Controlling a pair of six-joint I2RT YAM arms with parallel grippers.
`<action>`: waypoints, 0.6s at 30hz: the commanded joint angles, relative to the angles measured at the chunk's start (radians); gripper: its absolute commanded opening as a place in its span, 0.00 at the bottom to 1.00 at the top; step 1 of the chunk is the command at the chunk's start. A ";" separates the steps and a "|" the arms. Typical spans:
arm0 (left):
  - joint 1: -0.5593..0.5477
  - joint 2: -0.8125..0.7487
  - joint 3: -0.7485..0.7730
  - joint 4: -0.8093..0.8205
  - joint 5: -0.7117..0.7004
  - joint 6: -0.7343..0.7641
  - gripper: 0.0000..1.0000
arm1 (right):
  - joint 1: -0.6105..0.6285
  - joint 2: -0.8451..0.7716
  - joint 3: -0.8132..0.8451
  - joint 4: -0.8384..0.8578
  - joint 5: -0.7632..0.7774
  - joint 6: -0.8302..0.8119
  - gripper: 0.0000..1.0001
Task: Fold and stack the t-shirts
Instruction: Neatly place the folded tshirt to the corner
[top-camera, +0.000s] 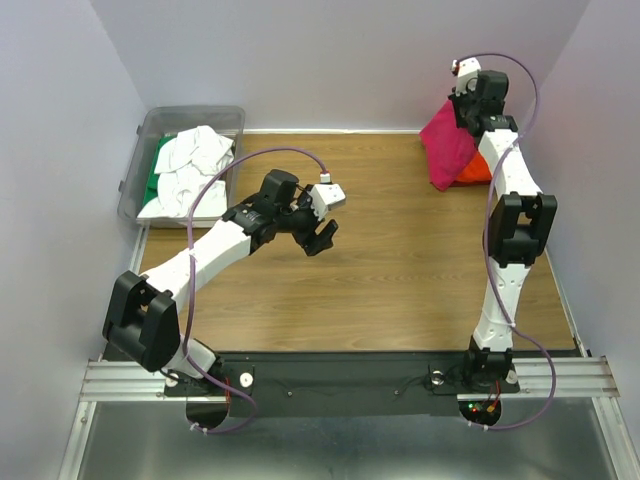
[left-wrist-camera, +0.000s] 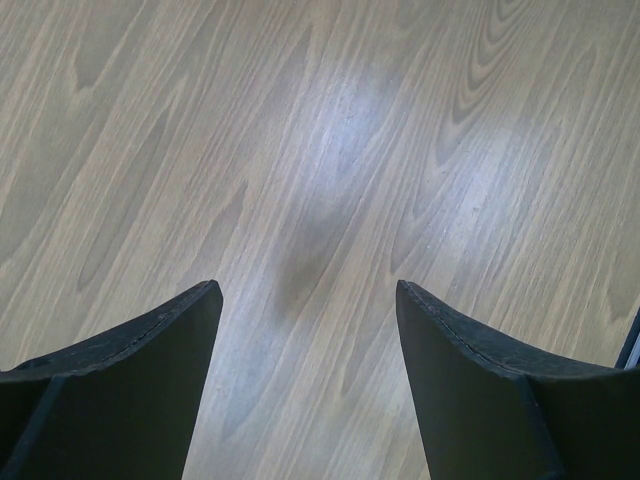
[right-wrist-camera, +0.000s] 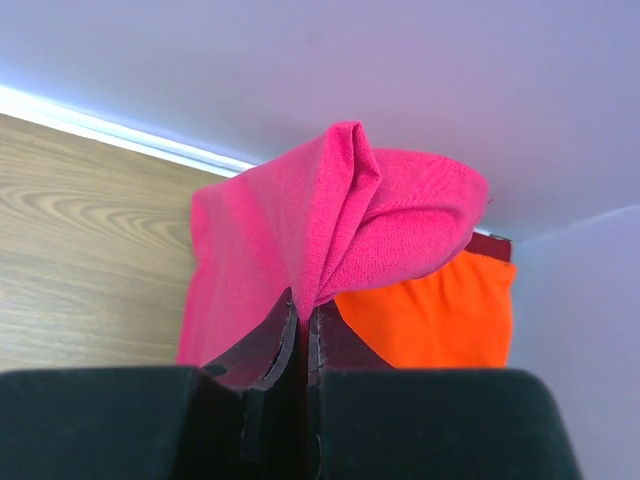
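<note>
Right wrist view: right gripper (right-wrist-camera: 305, 312) is clenched on a raised fold of the magenta-pink t-shirt (right-wrist-camera: 300, 230). The cloth is pinched between the fingertips and bunched above them, and the rest drapes down to the bench (right-wrist-camera: 80, 250). The orange-red t-shirt (right-wrist-camera: 435, 320) lies beneath the pink one on its right side, touching it. From the top view I put both in the bench's far right corner, with the right arm (top-camera: 505, 230) stretched along the right edge to reach them. Room is tight there: the back wall (top-camera: 350, 60) is just behind the cloth and the side wall (top-camera: 600, 150) just beside it, so bare wood shows only toward the left and near edges. The left gripper (left-wrist-camera: 305, 290) is released, jaws wide apart over bare wood in its wrist view. It hangs above the middle of the bench, a little left of centre, well apart from both shirts. The clear grey bin (top-camera: 135, 165) sits at the far left corner, holding white t-shirts (top-camera: 195, 160) with a green t-shirt (top-camera: 160, 165) along its left side. I see bare wood across the middle and the near strip of the bench between the two arms.
</note>
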 joint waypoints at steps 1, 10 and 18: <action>0.001 -0.038 -0.009 0.027 0.027 0.004 0.82 | -0.014 -0.069 0.090 0.034 -0.005 -0.012 0.01; 0.003 -0.030 0.011 0.017 0.025 0.011 0.82 | -0.015 -0.092 0.141 -0.001 -0.054 0.013 0.01; 0.003 -0.023 0.011 0.014 0.025 0.014 0.82 | -0.026 -0.095 0.161 -0.017 -0.070 -0.004 0.01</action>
